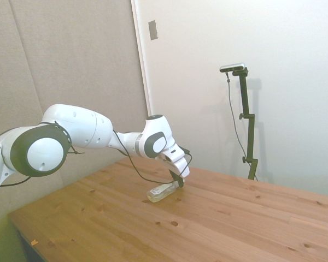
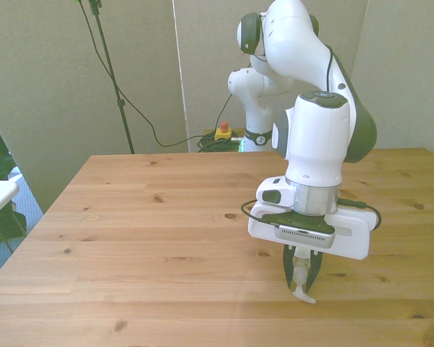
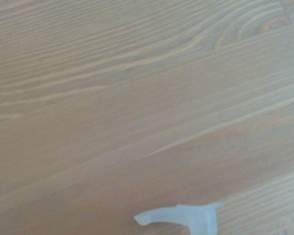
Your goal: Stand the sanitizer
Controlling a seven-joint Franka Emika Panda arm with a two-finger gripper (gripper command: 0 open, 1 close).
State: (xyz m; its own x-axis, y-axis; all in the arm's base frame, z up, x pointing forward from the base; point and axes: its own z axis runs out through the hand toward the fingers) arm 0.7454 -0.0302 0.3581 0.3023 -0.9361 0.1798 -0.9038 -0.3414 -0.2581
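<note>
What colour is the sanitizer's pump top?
White, on the sanitizer; the pump top shows best in the wrist view.

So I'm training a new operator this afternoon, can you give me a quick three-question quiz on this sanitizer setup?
1. True or false: the sanitizer is standing upright on the wooden table.
2. Which end of the bottle does the pincer sit at? A) the white pump top B) the base C) neither, it hovers well clear
3. Fill in: in the side view the bottle's base points toward the picture's ____.

Key: 1. False, it lies on its side. 2. A. 3. Left.
</note>
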